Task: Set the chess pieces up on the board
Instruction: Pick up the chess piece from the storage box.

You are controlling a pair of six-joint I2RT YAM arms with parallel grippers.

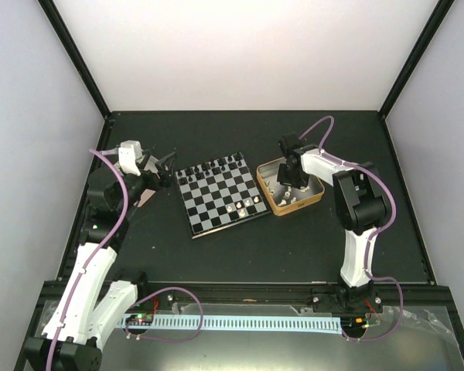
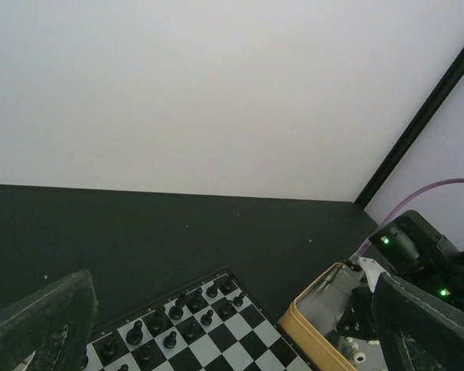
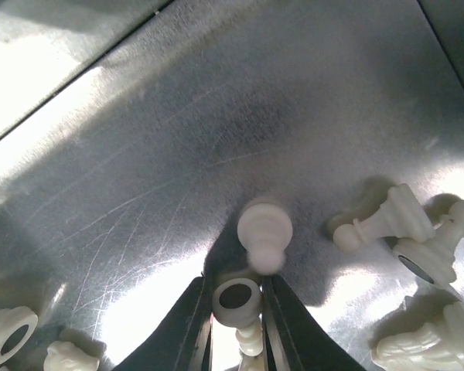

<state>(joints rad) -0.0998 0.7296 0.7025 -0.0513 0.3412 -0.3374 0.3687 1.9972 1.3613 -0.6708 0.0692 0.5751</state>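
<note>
The board [image 1: 216, 199] is lying slightly turned near the middle of the dark table [image 1: 255, 255], with black pieces [image 1: 216, 166] standing along its far rows and a few white pieces [image 1: 244, 205] standing near its near right corner. Just beside the board's right edge a gold-rimmed tin [image 1: 298, 207] is sitting, and the right gripper [image 1: 292, 184] is reaching down into it. In the right wrist view its fingers [image 3: 187, 328] are pressing against both sides of a white piece [image 3: 237, 300], which is lying on its side with its round base (a pale ring with a dark centre) facing the camera. I cannot tell whether that piece is resting on the tin's metal floor or hanging above it. A white pawn [image 3: 264, 232] is standing just ahead of the fingertips, and more white ones [image 3: 387, 220] are lying scattered to the right and in the lower left corner. The left gripper [image 1: 164, 164] is hovering near the board's far left corner with its jaws spread wide and holding nothing; its wrist view is looking across the black rows toward the tin.
</note>
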